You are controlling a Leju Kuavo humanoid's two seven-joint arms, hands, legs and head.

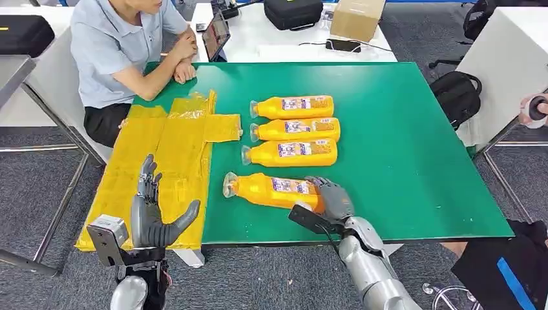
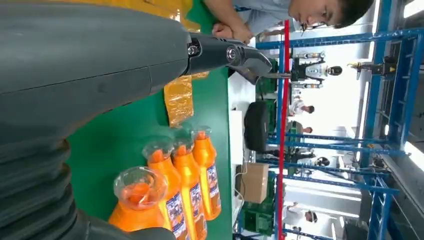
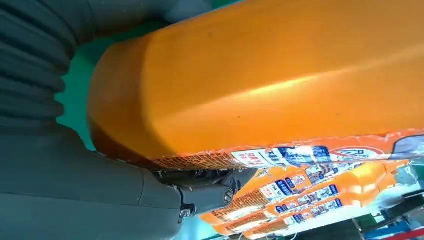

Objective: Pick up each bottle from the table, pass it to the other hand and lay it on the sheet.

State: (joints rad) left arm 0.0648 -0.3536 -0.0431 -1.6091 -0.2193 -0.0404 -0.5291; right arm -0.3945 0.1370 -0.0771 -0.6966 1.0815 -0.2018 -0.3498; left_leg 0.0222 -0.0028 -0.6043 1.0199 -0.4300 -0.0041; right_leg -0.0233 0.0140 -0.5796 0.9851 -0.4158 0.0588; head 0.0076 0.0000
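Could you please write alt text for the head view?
The robot's right hand grips the base of the nearest orange plastic bottle, lying on a green table beside three more. Its left hand hovers open over a yellow sheet.

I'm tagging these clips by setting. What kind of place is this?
Probably a robotics lab or workshop, not a home. White worktables carry a tablet, a cardboard box and a black case; blue metal racking lines the background, with a robot-like figure standing there.
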